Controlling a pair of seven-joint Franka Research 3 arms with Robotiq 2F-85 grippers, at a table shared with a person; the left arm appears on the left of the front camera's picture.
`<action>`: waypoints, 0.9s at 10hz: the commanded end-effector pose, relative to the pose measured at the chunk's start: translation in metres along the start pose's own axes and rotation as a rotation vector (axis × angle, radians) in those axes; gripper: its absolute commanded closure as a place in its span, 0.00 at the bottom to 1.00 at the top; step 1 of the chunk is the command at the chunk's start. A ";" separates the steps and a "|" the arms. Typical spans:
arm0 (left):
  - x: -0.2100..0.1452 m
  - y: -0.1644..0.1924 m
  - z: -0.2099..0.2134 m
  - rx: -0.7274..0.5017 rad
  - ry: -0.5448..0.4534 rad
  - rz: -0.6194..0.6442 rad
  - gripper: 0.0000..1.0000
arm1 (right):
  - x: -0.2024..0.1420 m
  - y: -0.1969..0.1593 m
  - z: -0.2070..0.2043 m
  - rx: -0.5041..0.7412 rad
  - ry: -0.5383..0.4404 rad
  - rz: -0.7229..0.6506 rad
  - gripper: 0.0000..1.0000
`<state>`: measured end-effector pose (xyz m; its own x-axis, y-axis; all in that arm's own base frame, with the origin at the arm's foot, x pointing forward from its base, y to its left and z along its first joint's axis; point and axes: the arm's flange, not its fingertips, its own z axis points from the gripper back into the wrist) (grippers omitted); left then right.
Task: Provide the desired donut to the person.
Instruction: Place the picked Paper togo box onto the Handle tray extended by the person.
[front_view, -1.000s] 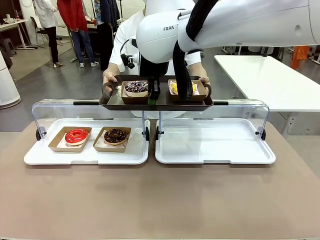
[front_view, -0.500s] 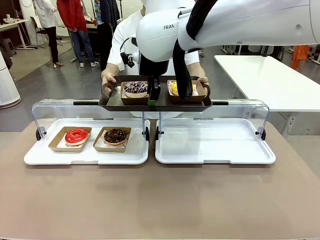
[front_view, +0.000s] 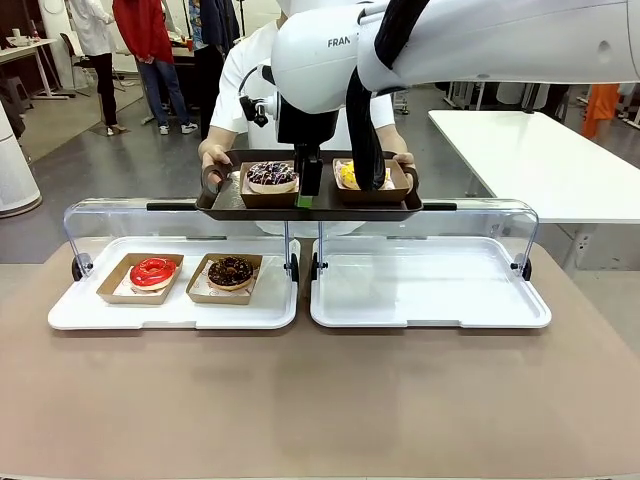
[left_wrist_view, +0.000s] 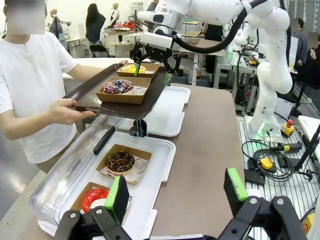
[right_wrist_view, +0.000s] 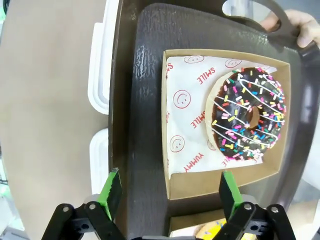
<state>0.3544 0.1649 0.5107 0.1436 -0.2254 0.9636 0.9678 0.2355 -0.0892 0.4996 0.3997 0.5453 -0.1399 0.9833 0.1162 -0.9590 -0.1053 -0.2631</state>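
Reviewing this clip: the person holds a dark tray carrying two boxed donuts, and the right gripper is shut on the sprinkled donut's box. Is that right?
Not quite. The right gripper is open, its fingers apart above the sprinkled donut's box, not gripping it, as the right wrist view shows. The rest holds: the person holds the dark tray carrying two boxed donuts.

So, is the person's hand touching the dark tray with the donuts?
Touching. The left wrist view shows the hand gripping the tray at its edge, thumb on top.

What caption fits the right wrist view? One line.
Open pincer above a sprinkled donut in its box on the person's tray.
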 end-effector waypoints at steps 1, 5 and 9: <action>0.001 -0.001 0.001 -0.002 -0.008 -0.005 0.00 | 0.011 0.010 0.027 0.089 0.060 -0.038 0.00; 0.001 -0.001 0.001 -0.002 -0.008 -0.005 0.00 | 0.023 0.064 0.128 0.334 0.258 0.011 0.00; 0.001 -0.001 0.001 -0.002 -0.008 -0.005 0.00 | -0.040 0.164 0.218 0.237 0.152 0.128 0.00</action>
<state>0.3544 0.1651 0.5105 0.1442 -0.2252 0.9636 0.9677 0.2357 -0.0897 0.3114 0.3509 0.7288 -0.2086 0.9722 -0.1060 -0.9775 -0.2109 -0.0105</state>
